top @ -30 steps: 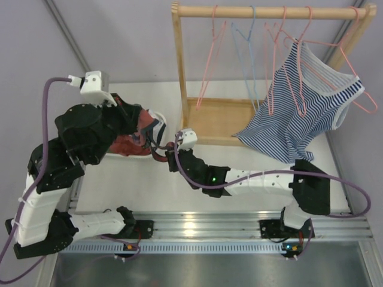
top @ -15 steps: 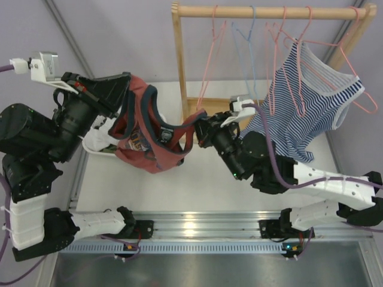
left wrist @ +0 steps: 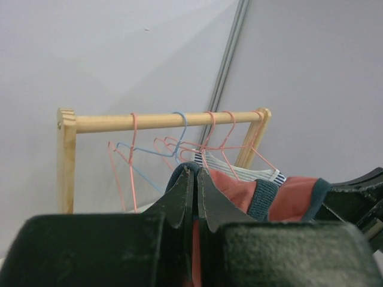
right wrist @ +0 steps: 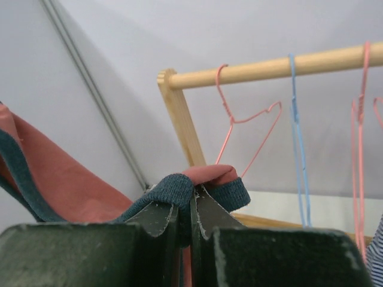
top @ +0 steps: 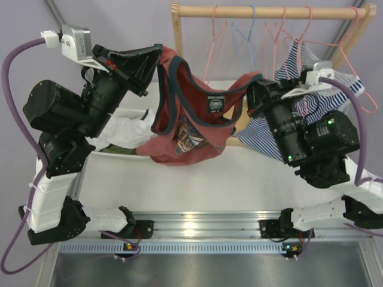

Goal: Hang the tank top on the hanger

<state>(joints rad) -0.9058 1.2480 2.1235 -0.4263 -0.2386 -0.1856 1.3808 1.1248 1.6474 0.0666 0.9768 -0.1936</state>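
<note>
The left gripper (top: 154, 55) is clamped shut on one strap of the tank top (top: 191, 134) and the right gripper (top: 252, 91) on the other. The shirt hangs stretched between them above the surface (top: 179, 179), near the pink hanger (right wrist: 228, 113) on the wooden rail (top: 263, 11).

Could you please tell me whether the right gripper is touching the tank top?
Touching. The right wrist view shows the right gripper shut on the tank top, pinching its navy-trimmed strap.
</note>
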